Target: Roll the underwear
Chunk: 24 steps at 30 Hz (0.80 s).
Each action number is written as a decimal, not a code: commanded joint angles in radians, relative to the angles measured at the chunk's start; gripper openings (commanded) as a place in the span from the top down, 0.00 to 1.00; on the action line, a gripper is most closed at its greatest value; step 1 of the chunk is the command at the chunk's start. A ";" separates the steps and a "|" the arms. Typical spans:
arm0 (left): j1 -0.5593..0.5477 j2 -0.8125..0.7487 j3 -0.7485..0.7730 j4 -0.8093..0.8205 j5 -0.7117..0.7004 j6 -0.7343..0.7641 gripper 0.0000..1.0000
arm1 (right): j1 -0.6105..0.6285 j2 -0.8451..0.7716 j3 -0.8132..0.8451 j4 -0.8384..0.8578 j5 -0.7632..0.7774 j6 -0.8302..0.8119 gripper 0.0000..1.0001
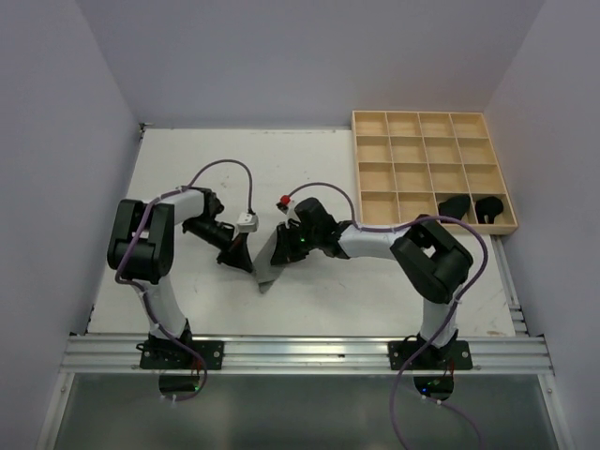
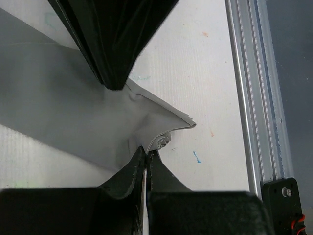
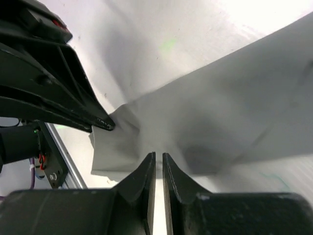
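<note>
Near the middle of the white table (image 1: 187,178), a little toward 6 o'clock, the grey briefs (image 1: 267,267) lie between the two claws, with their lower corner reaching down toward the near edge. The left gripper (image 2: 147,152) comes at them from 9 o'clock. Its fingers are pressed together on a folded edge of the grey cloth, and a small curl of fabric shows just beside the tips. The right gripper (image 3: 159,156) meets the cloth from 3 o'clock, its fingers only a thin slit apart. In the left wrist view the fabric puckers and creases right at its tip, but I cannot tell whether it actually has the cloth pinched. The two claw tips are near each other, with grey cloth spread between them.

At 2 o'clock on the table sits the wooden grid tray (image 1: 420,113). Two black rolled briefs lie in its nearest row, one (image 1: 455,204) in the third compartment from the left and the other (image 1: 487,208) in the fourth. An aluminium rail (image 2: 249,98) runs along the table's near edge.
</note>
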 commanded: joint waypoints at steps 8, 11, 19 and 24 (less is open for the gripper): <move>-0.027 -0.220 -0.155 0.217 0.028 -0.237 1.00 | -0.017 0.016 0.100 -0.182 0.053 -0.081 0.85; -0.036 -0.244 -0.182 0.292 -0.007 -0.329 1.00 | -0.016 0.016 0.094 -0.170 -0.002 -0.072 0.85; -0.041 -0.236 -0.192 0.364 -0.048 -0.443 1.00 | 0.033 -0.039 0.017 -0.104 -0.032 0.031 0.84; -0.050 -0.234 -0.201 0.379 -0.050 -0.478 1.00 | 0.078 -0.016 -0.015 -0.040 -0.003 0.077 0.83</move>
